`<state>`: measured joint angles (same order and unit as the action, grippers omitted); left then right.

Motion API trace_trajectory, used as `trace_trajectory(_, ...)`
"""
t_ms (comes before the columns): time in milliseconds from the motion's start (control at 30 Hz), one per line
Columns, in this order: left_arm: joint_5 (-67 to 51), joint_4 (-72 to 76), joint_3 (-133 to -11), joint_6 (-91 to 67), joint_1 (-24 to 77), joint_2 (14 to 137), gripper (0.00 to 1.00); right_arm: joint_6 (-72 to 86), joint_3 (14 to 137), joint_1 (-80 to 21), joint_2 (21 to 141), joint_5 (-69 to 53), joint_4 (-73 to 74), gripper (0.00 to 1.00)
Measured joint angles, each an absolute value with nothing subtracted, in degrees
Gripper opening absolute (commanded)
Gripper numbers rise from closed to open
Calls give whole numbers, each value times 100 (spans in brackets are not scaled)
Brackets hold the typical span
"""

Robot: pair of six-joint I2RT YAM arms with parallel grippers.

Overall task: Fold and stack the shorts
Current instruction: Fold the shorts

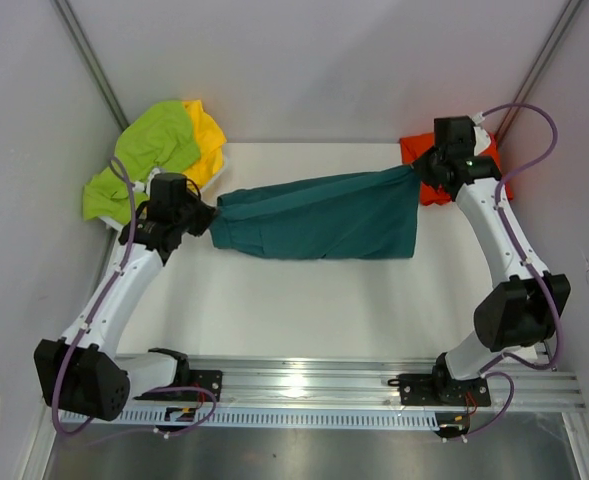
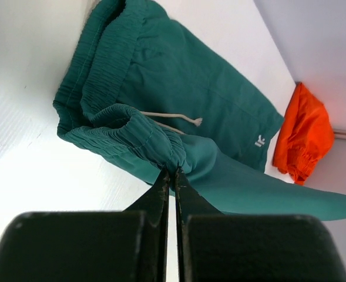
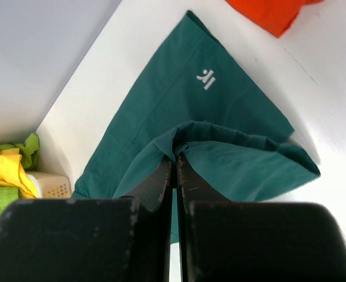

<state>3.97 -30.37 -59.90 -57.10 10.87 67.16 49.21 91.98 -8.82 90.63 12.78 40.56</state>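
The teal green shorts [image 1: 319, 215] are stretched across the middle of the table between both arms. My left gripper [image 1: 210, 218] is shut on their elastic waistband [image 2: 155, 141], with the white drawstring [image 2: 178, 119] hanging loose. My right gripper [image 1: 419, 170] is shut on the hem of a leg [image 3: 219, 141], near the white logo [image 3: 205, 75]. Orange shorts [image 1: 424, 165] lie at the back right behind the right gripper, also in the left wrist view [image 2: 305, 132]. Lime green shorts [image 1: 144, 155] and yellow shorts [image 1: 206, 140] sit piled at the back left.
A pale basket [image 3: 49, 183] holds the lime and yellow pile at the back left corner. Grey walls close in the table at left, right and back. A metal rail [image 1: 304, 385] runs along the near edge by the arm bases.
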Motion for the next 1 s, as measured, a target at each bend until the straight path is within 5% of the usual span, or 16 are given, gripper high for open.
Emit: trace_trajectory(1000,233,-534,-6073,-6193,716,8125,0,4388,9522,-537,10685,274,1594,0)
